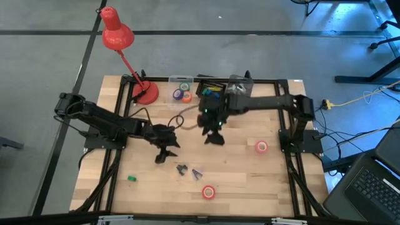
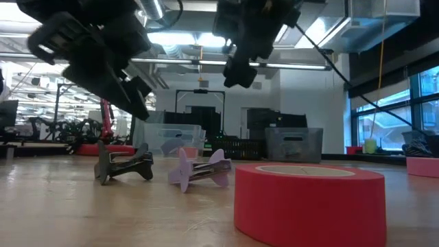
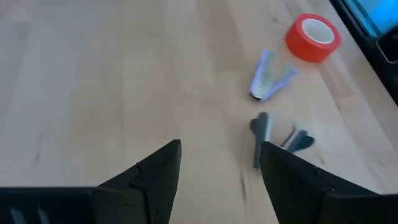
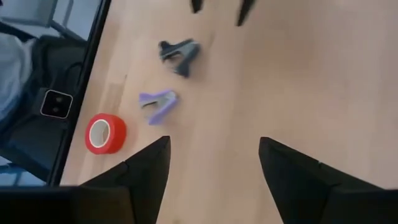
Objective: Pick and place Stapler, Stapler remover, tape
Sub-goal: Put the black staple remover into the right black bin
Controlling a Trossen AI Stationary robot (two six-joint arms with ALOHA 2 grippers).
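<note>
Overhead, table-level and two wrist views, red tape roll (image 1: 209,192) shared.

Below me, the wooden table (image 1: 250,175) carries a red tape roll (image 1: 209,192) near its front edge, a pink roll (image 1: 261,147) toward my right, a dark staple remover (image 1: 181,169) just beside a lilac one (image 1: 197,174), and a green block (image 1: 132,179).

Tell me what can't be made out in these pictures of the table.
- Green item, high view: too small to identify.
- Black crate, high view: the right arm covers part of it.
- Left gripper, low view: blurred and cut off at the top.
</note>
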